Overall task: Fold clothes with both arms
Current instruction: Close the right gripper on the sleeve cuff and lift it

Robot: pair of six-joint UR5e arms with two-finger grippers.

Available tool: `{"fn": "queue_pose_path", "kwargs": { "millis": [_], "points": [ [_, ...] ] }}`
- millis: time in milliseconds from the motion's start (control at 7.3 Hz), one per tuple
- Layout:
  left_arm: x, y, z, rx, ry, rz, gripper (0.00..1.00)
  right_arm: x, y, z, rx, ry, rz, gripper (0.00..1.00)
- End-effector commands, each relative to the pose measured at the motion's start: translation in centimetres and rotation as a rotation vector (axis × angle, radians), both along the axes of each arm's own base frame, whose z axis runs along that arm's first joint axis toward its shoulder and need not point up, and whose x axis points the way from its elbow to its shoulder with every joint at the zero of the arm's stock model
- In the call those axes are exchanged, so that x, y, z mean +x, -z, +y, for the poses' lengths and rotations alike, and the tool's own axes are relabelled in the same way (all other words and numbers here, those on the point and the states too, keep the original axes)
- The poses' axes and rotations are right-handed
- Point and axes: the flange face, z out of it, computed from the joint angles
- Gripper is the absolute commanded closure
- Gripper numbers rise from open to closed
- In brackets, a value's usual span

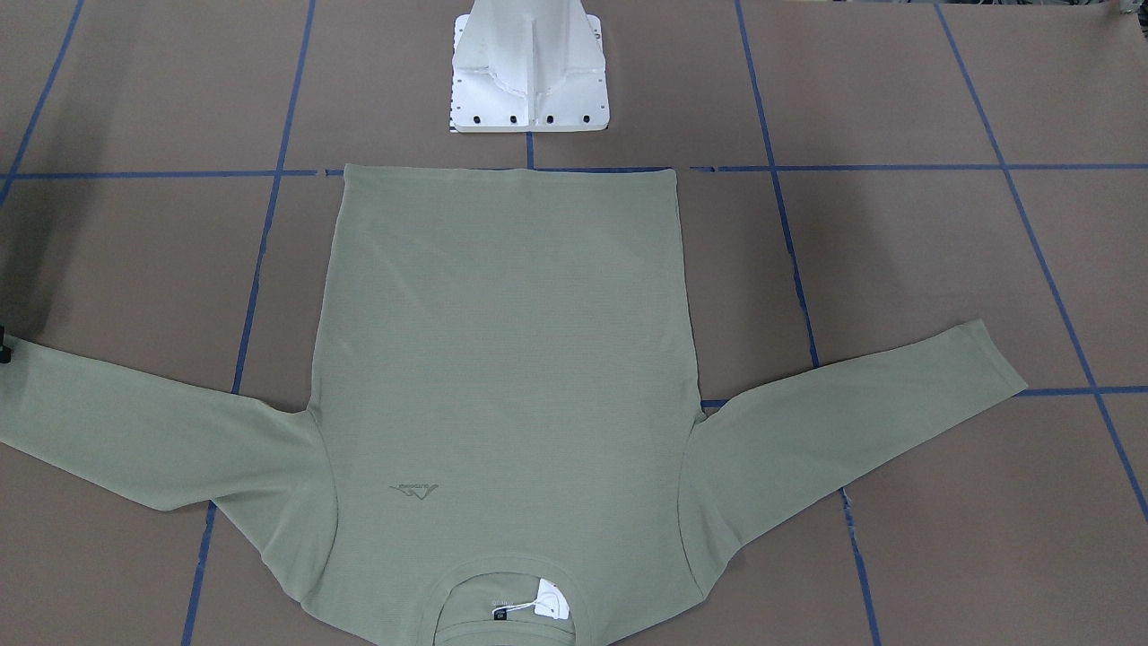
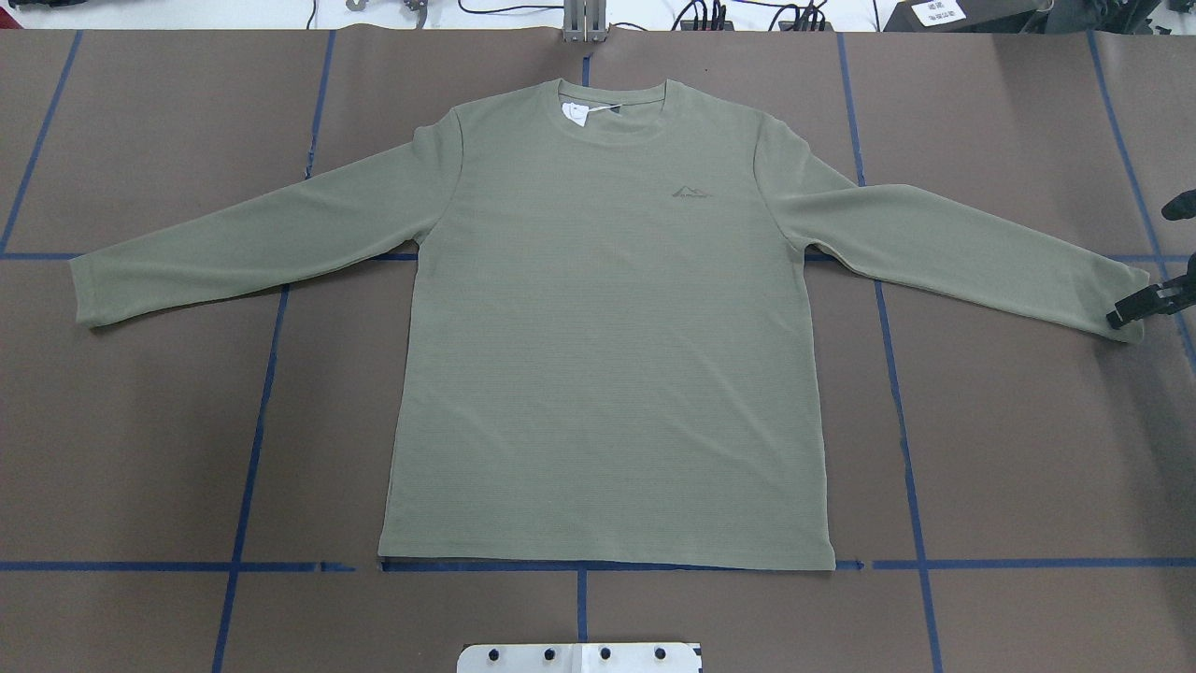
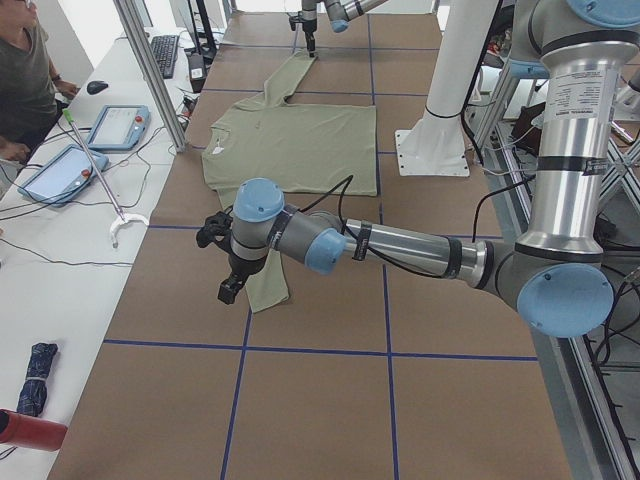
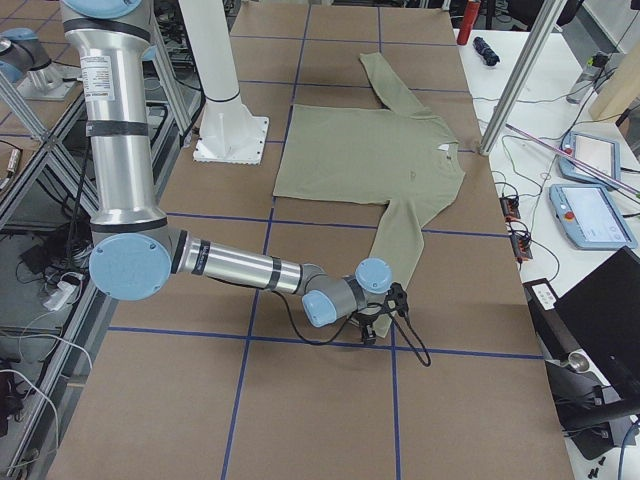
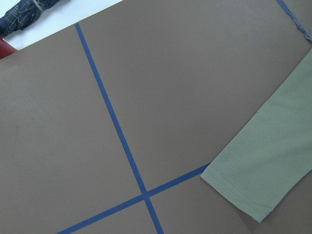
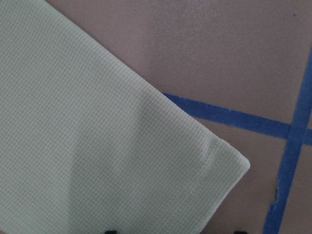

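Right tool (image 2: 1121, 315) apart at shirt (image 2: 607, 327) cuff near blue tape (image 6: 229, 117); left tool (image 3: 228, 288) open.

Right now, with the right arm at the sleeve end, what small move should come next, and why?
Probably close the right fingers on the cuff. In the right wrist view they sit apart at the cuff's edge, and the shirt lies flat and unfolded, so nothing seems gripped yet.
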Motion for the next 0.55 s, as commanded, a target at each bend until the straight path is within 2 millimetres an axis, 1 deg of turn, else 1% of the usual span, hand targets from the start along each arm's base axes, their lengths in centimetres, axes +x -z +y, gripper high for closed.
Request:
{"fn": "queue_pose_path", "kwargs": {
  "millis": [0,137,274,411],
  "points": [
    [0.0,0.7,0.1,0.008,0.001,0.001,0.00,0.0,0.0,0.1,-0.002,0.003,-0.005,0.70],
    [0.0,0.7,0.1,0.008,0.001,0.001,0.00,0.0,0.2,-0.1,0.000,0.002,-0.009,0.80],
    [0.0,0.7,0.1,0.008,0.001,0.001,0.00,-0.2,0.9,-0.4,0.008,0.004,-0.017,0.83],
    [0.0,0.7,0.1,0.007,0.001,0.001,0.00,-0.2,1.3,-0.6,0.009,0.006,-0.032,0.84]
  ]
}}
